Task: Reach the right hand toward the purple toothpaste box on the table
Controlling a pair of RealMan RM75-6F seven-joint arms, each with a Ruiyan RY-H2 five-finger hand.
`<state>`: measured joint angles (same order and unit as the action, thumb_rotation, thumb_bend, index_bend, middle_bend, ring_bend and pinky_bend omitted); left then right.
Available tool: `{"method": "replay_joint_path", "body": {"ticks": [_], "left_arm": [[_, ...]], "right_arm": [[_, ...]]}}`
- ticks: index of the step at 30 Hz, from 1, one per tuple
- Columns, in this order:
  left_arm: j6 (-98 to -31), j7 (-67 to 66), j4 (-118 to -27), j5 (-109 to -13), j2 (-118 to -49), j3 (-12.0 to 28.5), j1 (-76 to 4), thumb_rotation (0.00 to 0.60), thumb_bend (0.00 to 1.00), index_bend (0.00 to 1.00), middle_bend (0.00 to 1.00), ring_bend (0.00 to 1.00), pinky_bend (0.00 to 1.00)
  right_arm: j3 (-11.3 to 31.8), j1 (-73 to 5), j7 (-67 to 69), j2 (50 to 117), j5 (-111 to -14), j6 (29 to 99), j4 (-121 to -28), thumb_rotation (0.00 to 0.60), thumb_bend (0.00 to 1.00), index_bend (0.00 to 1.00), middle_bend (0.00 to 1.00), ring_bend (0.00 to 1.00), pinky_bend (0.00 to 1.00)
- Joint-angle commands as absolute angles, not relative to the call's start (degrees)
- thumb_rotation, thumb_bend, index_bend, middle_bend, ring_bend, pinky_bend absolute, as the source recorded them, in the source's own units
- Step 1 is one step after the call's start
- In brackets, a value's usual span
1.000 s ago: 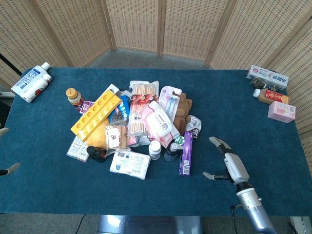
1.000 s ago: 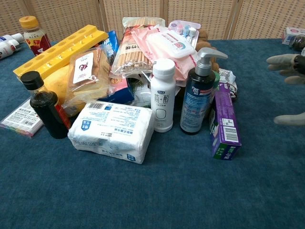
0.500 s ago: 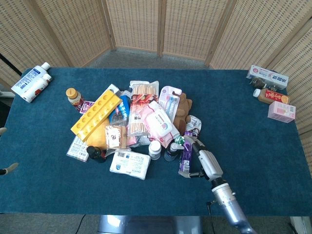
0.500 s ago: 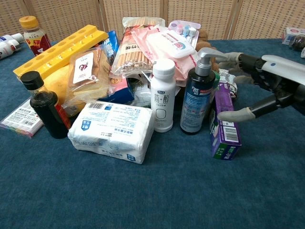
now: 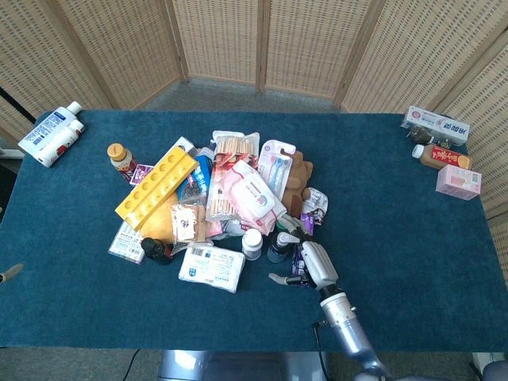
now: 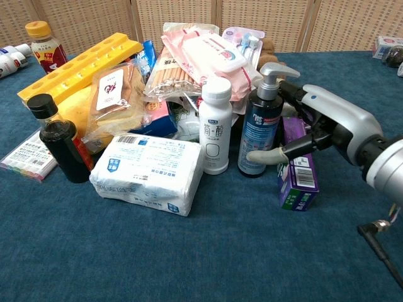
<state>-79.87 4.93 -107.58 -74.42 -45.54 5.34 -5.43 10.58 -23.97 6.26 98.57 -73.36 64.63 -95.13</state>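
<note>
right hand (image 6: 318, 123) spread wide, empty, over box (image 6: 296, 179) | box directly beneath, long axis running away from robot | left hand barely in view

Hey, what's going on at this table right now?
The robot's right hand is over the purple toothpaste box, fingers apart and a fingertip stretched toward the dark pump bottle. It does not seem to grip the box yet. The box lies at the right edge of a pile of toiletries and snacks on the blue table. The left hand barely shows at the left edge, idle.
</note>
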Motion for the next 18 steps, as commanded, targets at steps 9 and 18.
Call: {"method": "replay_joint_path", "body": {"ticks": [9,18], "left_arm": [[-79.6,7.0,-107.1,-73.8,-44.9,5.6,-5.1,0.600,0.00,0.15,0.00,0.00,0.00],[-79.9,8.3,-107.0,-74.2,-44.3,5.6,-4.8,0.600,0.00,0.15,0.00,0.00,0.00]], "right_arm": [[11.4,-21.9,11.8,109.5,-76.1,74.0,-84.3,0.600,0.00,0.37,0.52,0.33,0.45],[11.7,-21.2,12.3,112.7,-78.0,77.3,-81.0,0.600,0.00,0.71,0.89,0.68,0.69]]}}
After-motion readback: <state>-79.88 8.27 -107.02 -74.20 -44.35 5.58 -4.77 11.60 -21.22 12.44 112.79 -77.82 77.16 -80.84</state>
